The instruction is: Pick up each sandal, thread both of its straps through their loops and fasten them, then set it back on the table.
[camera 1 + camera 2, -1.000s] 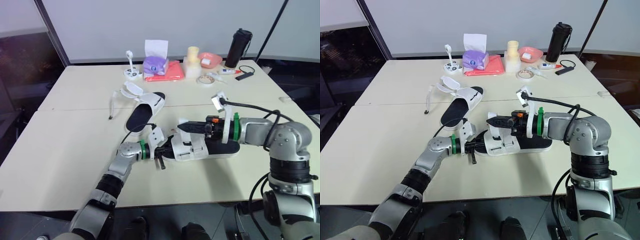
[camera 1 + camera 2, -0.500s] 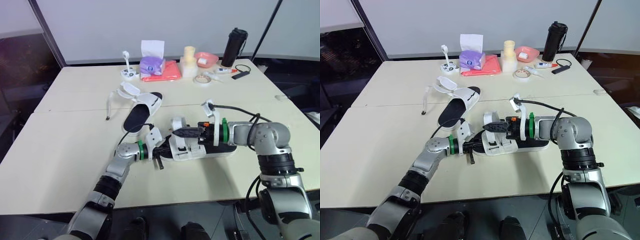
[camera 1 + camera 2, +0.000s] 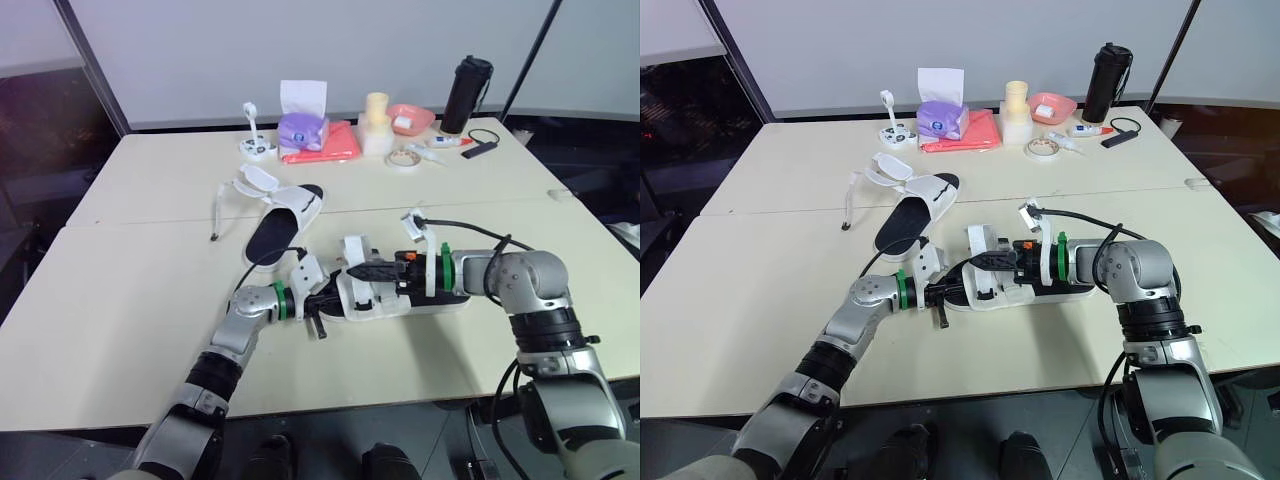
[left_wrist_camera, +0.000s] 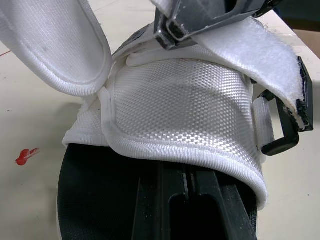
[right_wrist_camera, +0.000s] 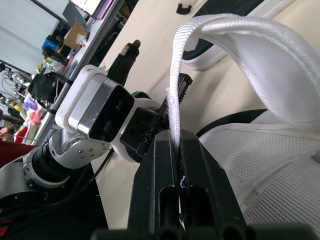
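Right wrist view shows the right gripper [image 5: 176,142] pinched tight on the white strap [image 5: 235,30] of the sandal [image 3: 375,298], the strap rising between its fingers and running out of frame, while the left gripper [image 4: 184,169] lies with fingers drawn together on the black footbed [image 4: 100,190], tips hidden beneath the woven upper [image 4: 180,105].

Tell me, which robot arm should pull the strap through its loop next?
Right. The right gripper pinches the white strap, while the left gripper steadies the sandal at its front end.
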`<move>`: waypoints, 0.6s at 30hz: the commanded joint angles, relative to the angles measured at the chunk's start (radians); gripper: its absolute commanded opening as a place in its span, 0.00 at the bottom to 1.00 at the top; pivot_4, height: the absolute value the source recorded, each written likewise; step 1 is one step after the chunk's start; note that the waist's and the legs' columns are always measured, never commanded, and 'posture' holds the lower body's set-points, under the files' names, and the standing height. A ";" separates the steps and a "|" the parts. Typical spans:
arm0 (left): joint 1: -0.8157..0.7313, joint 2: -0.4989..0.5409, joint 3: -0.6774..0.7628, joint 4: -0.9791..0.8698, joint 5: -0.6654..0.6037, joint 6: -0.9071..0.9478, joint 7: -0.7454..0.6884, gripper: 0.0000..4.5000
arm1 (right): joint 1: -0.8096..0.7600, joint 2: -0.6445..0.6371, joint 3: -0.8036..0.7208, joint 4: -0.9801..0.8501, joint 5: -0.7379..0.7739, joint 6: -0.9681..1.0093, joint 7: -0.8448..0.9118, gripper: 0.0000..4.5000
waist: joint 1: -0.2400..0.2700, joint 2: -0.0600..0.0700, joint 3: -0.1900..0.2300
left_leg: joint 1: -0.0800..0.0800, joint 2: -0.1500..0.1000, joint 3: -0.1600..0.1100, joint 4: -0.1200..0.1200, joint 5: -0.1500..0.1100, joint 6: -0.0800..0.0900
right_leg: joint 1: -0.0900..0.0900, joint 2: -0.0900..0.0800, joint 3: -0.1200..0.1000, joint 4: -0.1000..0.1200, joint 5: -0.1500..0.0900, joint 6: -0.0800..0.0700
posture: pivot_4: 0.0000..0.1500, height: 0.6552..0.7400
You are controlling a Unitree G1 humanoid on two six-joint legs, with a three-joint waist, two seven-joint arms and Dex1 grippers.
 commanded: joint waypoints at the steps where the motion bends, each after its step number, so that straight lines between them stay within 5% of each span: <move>1: 0.016 -0.002 -0.026 -0.002 0.014 0.013 -0.002 0.00 | -0.047 0.007 -0.011 0.008 -0.004 -0.021 0.018 0.01 | 0.000 0.000 0.000 | 0.000 0.000 0.000 0.000 0.000 0.000 | 0.000 0.000 0.000 0.000 0.000 0.000 | 1.00 1.00; 18: 0.019 -0.006 -0.025 -0.003 0.013 0.014 0.006 0.00 | -0.065 0.045 -0.059 0.024 0.033 0.048 0.014 0.01 | 0.001 0.000 0.000 | 0.000 0.000 0.000 0.000 0.000 0.000 | 0.000 0.000 0.000 0.000 0.000 0.000 | 1.00 1.00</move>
